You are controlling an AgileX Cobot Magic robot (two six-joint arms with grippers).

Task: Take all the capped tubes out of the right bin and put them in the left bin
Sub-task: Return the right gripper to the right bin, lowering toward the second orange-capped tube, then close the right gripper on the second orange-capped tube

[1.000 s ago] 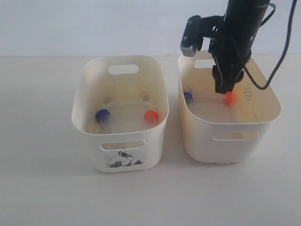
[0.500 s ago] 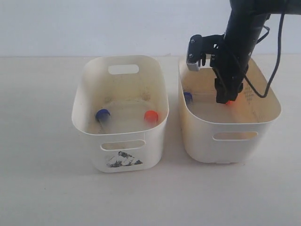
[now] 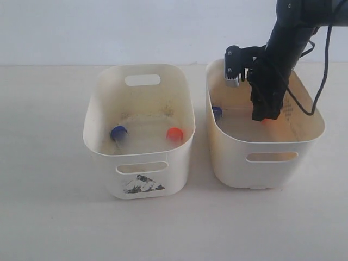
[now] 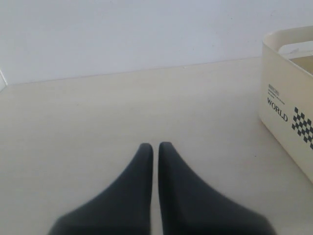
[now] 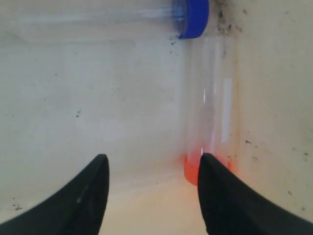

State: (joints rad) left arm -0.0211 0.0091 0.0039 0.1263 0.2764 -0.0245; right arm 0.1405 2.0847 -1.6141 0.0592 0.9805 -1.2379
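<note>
The left bin with the torn sticker holds a blue-capped tube and an orange-capped tube. The yellowish right bin holds a blue-capped tube and an orange-capped tube; outside, only an orange glow shows behind the arm. My right gripper is down inside the right bin, open and empty, with the orange cap just beside one fingertip. My left gripper is shut on nothing, over bare table, and is out of the exterior view.
In the left wrist view a cream bin wall with a black-and-white checkered label stands off to one side of the gripper. The right bin's floor and walls carry dark specks. A black cable hangs off the right arm over the bin's rim.
The right gripper has sunk deeper into the right bin, now covering the orange cap in the exterior view. The tubes have not moved.
</note>
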